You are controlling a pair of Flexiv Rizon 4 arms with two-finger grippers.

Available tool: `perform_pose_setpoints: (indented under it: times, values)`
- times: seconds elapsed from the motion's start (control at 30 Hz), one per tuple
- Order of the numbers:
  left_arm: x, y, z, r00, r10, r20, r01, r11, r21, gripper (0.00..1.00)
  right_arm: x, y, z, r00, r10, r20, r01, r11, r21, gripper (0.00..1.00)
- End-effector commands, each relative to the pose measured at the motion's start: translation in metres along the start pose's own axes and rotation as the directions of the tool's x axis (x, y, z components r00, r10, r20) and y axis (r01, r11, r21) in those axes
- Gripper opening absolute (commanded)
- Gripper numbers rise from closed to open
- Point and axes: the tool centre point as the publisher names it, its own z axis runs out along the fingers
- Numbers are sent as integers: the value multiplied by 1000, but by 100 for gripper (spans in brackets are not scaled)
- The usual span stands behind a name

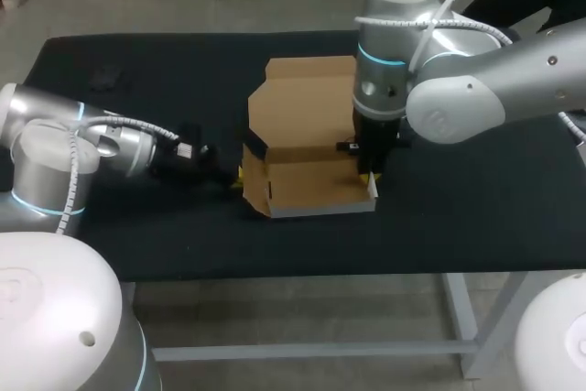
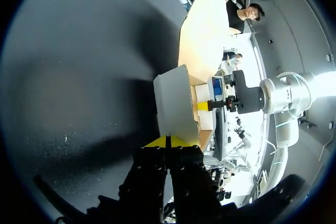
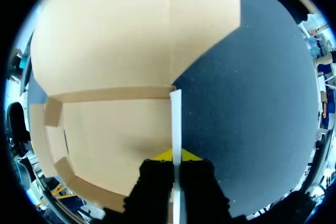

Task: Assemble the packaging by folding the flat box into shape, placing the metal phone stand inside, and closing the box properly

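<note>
The half-folded box (image 1: 302,148) sits on the surface (image 1: 476,226), its right wall pinched by the right end effector (image 3: 176,156) and partly hidden under the arm (image 1: 476,89), while the left end effector (image 2: 168,141), tips pressed together, is at its left wall.

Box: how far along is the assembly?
Partly done: the box has its walls up as a tray, with the lid lying open behind. In hand: the right tool pinches a side wall; the left tool is shut and empty against the left wall. To do: no phone stand shows inside, so loading it and closing the lid remain.
</note>
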Motion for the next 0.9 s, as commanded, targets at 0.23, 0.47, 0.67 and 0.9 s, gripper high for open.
perform_pose_setpoints:
  times: [0.23,0.47,0.67,0.9]
  values:
    - [6,4,-8,998,19,-57,-21,999,-34,0,1,1,0,1000,0,2,0,1000,4,0]
    - [6,6,-7,996,29,-79,-32,999,-40,3,1,1,0,1000,0,2,0,1000,4,0]
    - [6,7,-2,996,28,-84,-32,998,-47,15,1,1,0,1000,0,2,0,1000,4,0]
    - [6,7,4,996,26,-88,-31,998,-59,25,1,1,0,1000,0,2,0,1000,4,0]
